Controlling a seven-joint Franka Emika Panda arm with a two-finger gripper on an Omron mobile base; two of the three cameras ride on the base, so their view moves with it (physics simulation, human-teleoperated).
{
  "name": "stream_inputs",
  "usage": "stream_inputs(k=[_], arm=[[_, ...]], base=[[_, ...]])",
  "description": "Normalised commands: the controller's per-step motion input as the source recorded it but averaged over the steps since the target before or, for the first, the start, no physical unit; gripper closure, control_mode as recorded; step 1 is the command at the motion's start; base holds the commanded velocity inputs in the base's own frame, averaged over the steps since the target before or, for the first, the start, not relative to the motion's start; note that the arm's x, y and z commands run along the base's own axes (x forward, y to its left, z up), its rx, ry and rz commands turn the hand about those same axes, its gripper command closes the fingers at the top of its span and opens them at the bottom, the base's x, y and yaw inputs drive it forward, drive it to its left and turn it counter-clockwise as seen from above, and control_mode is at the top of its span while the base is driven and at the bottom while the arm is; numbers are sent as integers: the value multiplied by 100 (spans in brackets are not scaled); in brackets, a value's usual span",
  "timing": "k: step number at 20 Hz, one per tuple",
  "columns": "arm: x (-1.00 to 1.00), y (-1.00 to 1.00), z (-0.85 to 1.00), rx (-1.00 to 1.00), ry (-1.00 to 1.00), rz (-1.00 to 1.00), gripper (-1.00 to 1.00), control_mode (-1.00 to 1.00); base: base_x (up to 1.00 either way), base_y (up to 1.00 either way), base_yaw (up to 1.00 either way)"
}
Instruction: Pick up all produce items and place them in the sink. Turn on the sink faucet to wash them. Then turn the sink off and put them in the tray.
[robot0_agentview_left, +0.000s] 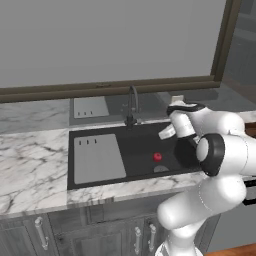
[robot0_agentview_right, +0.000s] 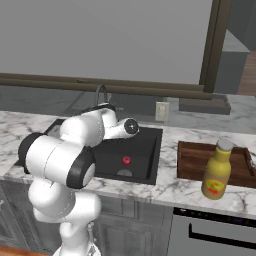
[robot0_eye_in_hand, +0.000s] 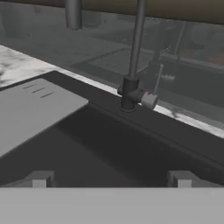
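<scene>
Nearest the hand camera, the tool (robot0_eye_in_hand: 109, 178) shows its 2 fingertips (robot0_eye_in_hand: 39, 178) set wide apart with nothing between them, hovering over the sink (robot0_eye_in_hand: 131, 148) and facing the sink faucet (robot0_eye_in_hand: 131, 94).

The produce, 1 small red fruit (robot0_agentview_left: 157, 157), lies on the sink floor just beside the round drain (robot0_agentview_left: 161, 169), right of the flat grey panel (robot0_agentview_left: 97, 159).

It looks glossy, round and firm, so it would probably roll or slip under a careless pinch. Closing across its widest middle from above seems the safest hold. It is likely light.

The faucet is 1 slender, rigid gooseneck with a small side lever (robot0_eye_in_hand: 148, 100). That lever, not the spout, is likely the place to push.

1 dark wooden tray (robot0_agentview_right: 192, 160) sits on the bench (robot0_agentview_right: 165, 192) right of the sink, with 1 yellow bottle (robot0_agentview_right: 217, 171) in front of it.
</scene>
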Motion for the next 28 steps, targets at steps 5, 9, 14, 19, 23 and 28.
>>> stream_inputs(k=[5, 9, 14, 19, 23, 28], arm=[[29, -1, 0, 6, -6, 12, -100, -100], [40, 0, 0, 5, -10, 14, -100, -100], [43, 0, 0, 4, -10, 12, -100, -100], [49, 0, 0, 5, -8, 13, -100, -100], [55, 0, 0, 5, -7, 15, -100, -100], [54, 0, 0, 4, -8, 15, -100, -100]], base=[[0, 0, 0], [0, 0, 0], [0, 0, 0], [0, 0, 0], [0, 0, 0], [0, 0, 0]])
